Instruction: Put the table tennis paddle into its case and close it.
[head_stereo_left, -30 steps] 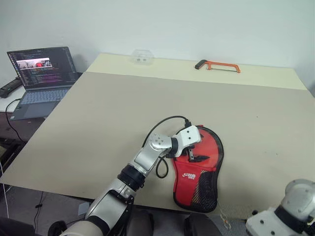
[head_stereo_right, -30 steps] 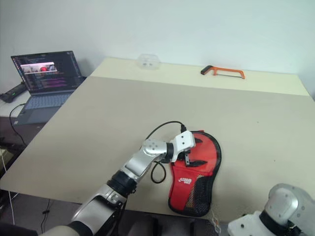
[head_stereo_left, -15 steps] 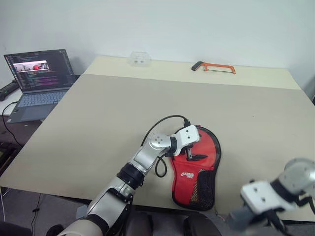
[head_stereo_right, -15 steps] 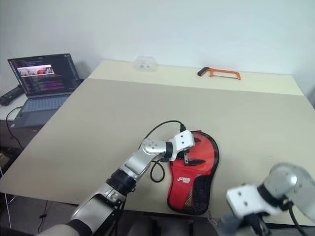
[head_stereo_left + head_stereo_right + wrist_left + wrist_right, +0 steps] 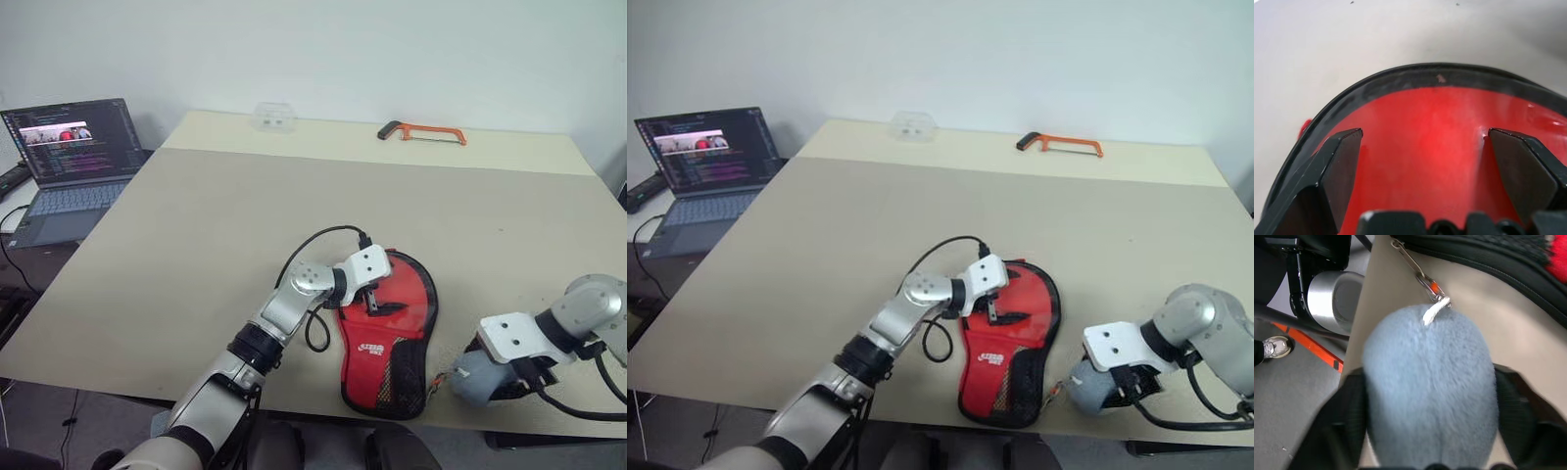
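Observation:
The case [image 5: 392, 343] lies flat near the table's front edge, red side up, with its black mesh pocket toward me. The table tennis paddle is hidden. My left gripper [image 5: 376, 302] hovers open over the case's round end, and the left wrist view shows its fingers [image 5: 1334, 161] spread above the red face [image 5: 1425, 127]. A grey-blue fluffy ball [image 5: 1427, 387] is tied by a metal clip [image 5: 1429, 285] to the case's edge. It sits at the table edge between the wide-spread fingers of my right gripper [image 5: 482, 380], which points down, open.
An orange hacksaw [image 5: 421, 131] and a clear plastic box [image 5: 274, 116] lie at the table's far edge. An open laptop [image 5: 69, 152] stands on a side desk to the left. The right wrist view shows the floor and a white shoe [image 5: 1273, 347] beyond the table edge [image 5: 1359, 347].
My right arm has come up from below the front edge to the table beside the case, and its fingers have spread around the fluffy ball. The left arm has stayed put.

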You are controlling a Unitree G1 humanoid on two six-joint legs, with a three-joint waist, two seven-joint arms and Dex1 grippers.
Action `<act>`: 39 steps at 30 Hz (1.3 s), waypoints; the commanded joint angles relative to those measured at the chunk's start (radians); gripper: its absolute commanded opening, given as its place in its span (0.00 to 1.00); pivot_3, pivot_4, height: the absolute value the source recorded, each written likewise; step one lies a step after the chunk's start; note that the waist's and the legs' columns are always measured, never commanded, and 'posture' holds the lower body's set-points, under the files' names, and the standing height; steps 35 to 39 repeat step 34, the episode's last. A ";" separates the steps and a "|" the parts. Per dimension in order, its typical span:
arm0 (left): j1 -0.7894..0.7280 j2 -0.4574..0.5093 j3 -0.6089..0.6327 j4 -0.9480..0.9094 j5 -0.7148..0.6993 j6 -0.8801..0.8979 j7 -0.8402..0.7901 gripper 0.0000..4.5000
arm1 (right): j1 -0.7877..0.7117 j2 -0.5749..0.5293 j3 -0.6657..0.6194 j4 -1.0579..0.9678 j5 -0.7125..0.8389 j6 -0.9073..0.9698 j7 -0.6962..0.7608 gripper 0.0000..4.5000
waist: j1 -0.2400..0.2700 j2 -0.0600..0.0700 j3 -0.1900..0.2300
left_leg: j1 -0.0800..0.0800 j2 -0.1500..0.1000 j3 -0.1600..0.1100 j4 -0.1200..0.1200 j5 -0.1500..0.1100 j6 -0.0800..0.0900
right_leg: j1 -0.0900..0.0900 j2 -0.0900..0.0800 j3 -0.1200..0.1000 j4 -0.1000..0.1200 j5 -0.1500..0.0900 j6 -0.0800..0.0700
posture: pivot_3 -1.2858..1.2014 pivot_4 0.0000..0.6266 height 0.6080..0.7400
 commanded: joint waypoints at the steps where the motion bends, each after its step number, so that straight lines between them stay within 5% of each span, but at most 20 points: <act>1: 0.012 0.042 0.043 -0.087 -0.055 0.062 -0.064 1.00 | -0.057 -0.041 -0.118 0.024 0.102 0.019 0.064 0.98 | 0.000 0.002 0.002 | 0.000 0.000 0.000 0.000 0.000 0.000 | 0.000 0.000 0.000 0.000 0.000 0.000 | 0.52 0.24 1.00; 7: -0.010 0.151 0.215 -0.360 -0.329 0.233 -0.225 1.00 | -0.108 -0.111 -0.299 0.174 0.348 0.116 0.119 0.98 | 0.005 0.003 0.012 | -0.008 0.001 0.000 0.000 0.000 0.000 | -0.007 -0.002 -0.001 0.000 0.000 0.000 | 0.52 0.24 1.00; 15: 0.058 0.508 0.451 -0.568 -0.552 0.425 -0.376 1.00 | -0.040 -0.073 -0.448 0.331 0.418 0.152 0.089 0.98 | 0.002 0.002 0.015 | -0.013 0.001 0.000 -0.001 0.000 0.000 | -0.014 -0.002 -0.001 0.000 0.000 0.000 | 0.52 0.24 1.00; 26: 0.204 0.867 0.736 -0.477 -0.667 0.494 -0.487 1.00 | 0.213 0.053 -0.842 0.279 0.502 0.243 0.004 0.98 | 0.004 0.002 0.021 | -0.016 0.001 -0.002 0.001 -0.001 0.001 | -0.015 -0.003 -0.004 0.001 0.000 0.000 | 0.52 0.24 1.00; 39: 0.281 0.921 0.790 -0.469 -0.673 0.478 -0.471 1.00 | 0.273 0.072 -0.832 0.227 0.518 0.272 0.006 0.98 | 0.002 0.004 0.022 | -0.016 0.001 0.000 0.001 -0.001 0.001 | -0.016 -0.003 -0.004 0.002 0.000 0.000 | 0.52 0.24 1.00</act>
